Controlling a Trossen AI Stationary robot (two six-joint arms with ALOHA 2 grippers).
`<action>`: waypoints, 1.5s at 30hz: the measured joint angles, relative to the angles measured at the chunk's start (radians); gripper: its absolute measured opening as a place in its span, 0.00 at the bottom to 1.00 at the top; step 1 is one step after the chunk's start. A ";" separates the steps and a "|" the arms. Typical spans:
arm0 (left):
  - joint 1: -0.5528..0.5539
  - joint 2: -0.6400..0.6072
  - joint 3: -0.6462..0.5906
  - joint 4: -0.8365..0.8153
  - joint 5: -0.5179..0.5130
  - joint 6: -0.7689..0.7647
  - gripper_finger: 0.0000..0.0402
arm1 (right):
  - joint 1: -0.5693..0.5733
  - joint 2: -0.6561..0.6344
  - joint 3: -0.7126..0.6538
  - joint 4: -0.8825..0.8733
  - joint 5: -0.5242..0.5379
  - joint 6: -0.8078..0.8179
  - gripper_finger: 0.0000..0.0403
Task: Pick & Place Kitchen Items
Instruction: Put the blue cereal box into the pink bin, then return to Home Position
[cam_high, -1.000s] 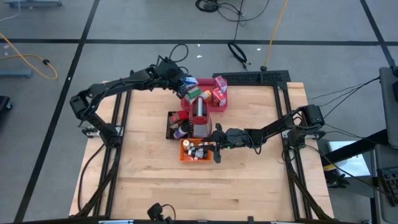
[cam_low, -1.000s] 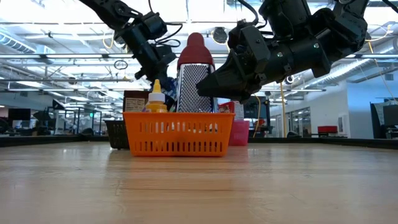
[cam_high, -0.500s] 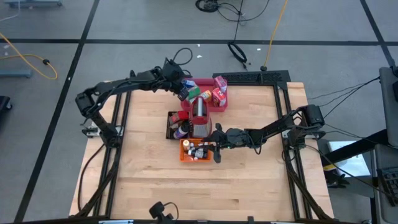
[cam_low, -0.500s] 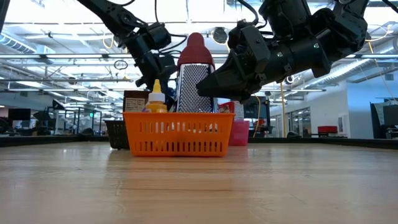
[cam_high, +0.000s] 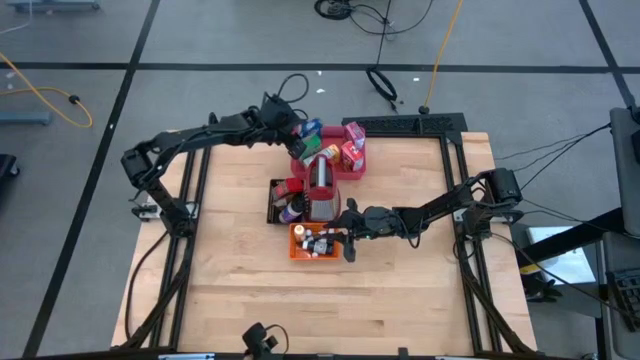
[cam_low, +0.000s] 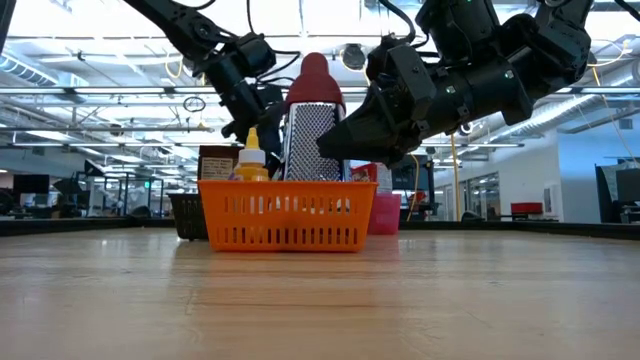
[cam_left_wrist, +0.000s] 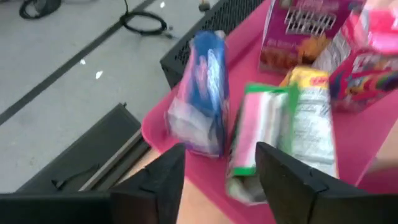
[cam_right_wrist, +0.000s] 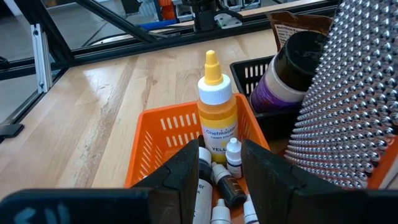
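wooden tabletop (cam_high: 240, 270): carrying a pink tray, a black basket and an orange basket grouped near its middle and far edge
pink tray (cam_high: 356, 168): sitting at the far edge, holding upright and leaning cartons
blue carton (cam_left_wrist: 202, 93): leaning at the tray's corner rim, just beside the green carton; nothing is gripping it
green carton (cam_left_wrist: 261, 143): lying in the tray between the blue carton and a yellow packet (cam_left_wrist: 308, 78)
pink cartons: one (cam_left_wrist: 298, 28) standing at the tray's back, another (cam_left_wrist: 367, 59) leaning beside the yellow packet
left gripper (cam_left_wrist: 221, 171): hovering over the tray's corner, its jaws standing apart with the blue and green cartons showing between them, holding nothing
orange basket (cam_low: 285, 215): sitting nearest the viewer in the low view, holding small bottles
yellow squeeze bottle (cam_right_wrist: 217, 109): standing upright at the back of the orange basket
tiny dropper bottles (cam_right_wrist: 233, 158): lying and standing in the orange basket in front of the yellow bottle
right gripper (cam_right_wrist: 219, 162): hanging just above the orange basket, its jaws partly apart over the dropper bottles; whether a bottle is being pinched cannot be told
black basket (cam_right_wrist: 255, 74): sitting behind the orange basket, holding a dark purple-labelled jar (cam_right_wrist: 292, 74)
red-topped metal grater (cam_low: 313, 125): standing upright between the baskets and the tray, rising above both in the low view
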 joint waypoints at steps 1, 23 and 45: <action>0.000 0.000 0.000 0.013 0.000 -0.001 0.50 | 0.000 0.000 0.000 0.000 0.000 0.000 0.28; -0.045 -0.286 0.001 -0.190 -0.007 0.108 0.54 | 0.000 0.000 0.000 0.000 0.000 0.000 0.28; -0.329 -0.708 -0.098 -0.549 -0.008 0.015 0.54 | 0.000 0.000 0.000 0.000 0.000 0.000 0.28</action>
